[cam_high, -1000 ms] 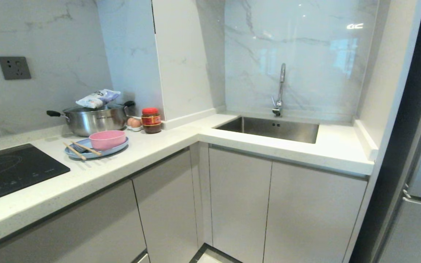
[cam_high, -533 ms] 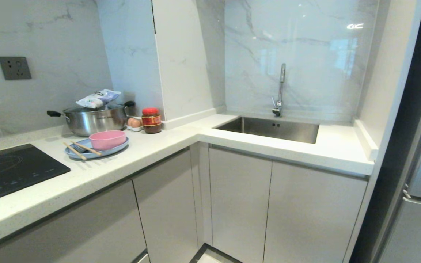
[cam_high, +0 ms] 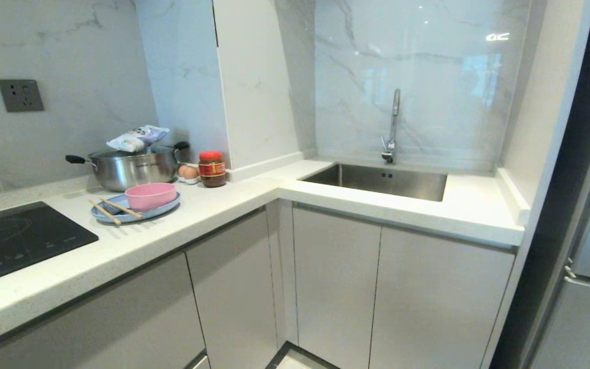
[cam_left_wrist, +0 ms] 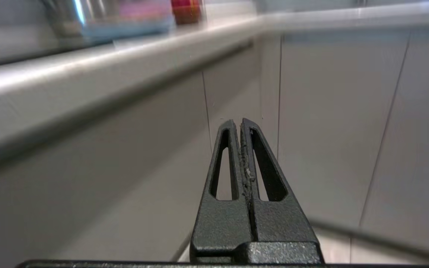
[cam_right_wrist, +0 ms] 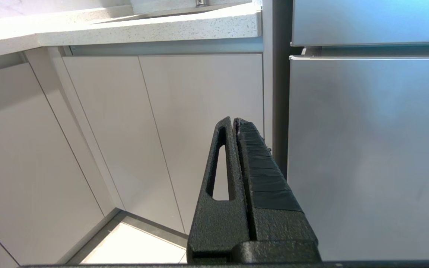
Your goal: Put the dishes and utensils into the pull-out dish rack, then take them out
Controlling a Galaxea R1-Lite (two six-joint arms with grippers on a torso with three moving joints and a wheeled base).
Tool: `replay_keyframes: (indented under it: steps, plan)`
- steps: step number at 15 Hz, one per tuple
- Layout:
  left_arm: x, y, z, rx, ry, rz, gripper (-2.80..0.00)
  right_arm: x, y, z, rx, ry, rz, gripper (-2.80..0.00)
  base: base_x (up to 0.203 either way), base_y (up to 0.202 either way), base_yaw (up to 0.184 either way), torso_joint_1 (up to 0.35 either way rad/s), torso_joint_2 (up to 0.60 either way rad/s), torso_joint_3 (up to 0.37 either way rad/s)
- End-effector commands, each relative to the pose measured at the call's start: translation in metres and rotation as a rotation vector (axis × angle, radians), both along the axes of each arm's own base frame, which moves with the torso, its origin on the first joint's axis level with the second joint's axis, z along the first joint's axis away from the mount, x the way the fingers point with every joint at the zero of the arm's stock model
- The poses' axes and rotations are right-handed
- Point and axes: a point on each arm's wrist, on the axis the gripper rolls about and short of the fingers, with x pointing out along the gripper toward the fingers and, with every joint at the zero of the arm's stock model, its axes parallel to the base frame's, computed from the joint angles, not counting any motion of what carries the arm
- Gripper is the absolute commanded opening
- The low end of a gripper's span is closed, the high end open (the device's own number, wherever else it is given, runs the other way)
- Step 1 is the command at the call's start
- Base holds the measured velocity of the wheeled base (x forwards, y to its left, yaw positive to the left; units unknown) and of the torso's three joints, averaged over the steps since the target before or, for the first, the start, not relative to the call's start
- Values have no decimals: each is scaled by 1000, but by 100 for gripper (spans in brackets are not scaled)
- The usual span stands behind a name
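We see light wooden chopsticks lying across round light-blue plate, tips toward cooktop; left gripper, right gripper both fully closed, empty.

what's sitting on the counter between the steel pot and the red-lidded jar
Head view: eggs in a small white holder sit between the steel pot and the red-lidded jar.

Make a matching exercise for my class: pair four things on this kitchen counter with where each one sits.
Things:
1. matte pink round bowl
2. light wooden chopsticks
3. crinkled white food packet
4. red-lidded sauce jar

Places:
A. on top of the steel pot
B. on the counter beside the eggs
C. across the left edge of the light-blue plate
D. on the right part of the light-blue plate

Pairs: 1-D, 2-C, 3-A, 4-B
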Motion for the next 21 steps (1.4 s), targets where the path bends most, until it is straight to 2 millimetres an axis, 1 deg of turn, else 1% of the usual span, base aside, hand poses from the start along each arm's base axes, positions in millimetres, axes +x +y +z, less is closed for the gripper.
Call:
replay_keyframes:
  steps: [1, 8, 21]
  plan:
    - [0, 0, -1, 3, 8, -1, -280, 0, 0, 0, 0, -5, 0, -280, 0, 0, 0, 0, 0, 0]
    - [0, 0, -1, -48, 7, 7, -280, 0, 0, 0, 0, -5, 0, -280, 0, 0, 0, 0, 0, 0]
    - [0, 0, -1, -49, 7, 12, -280, 0, 0, 0, -1, -5, 0, -280, 0, 0, 0, 0, 0, 0]
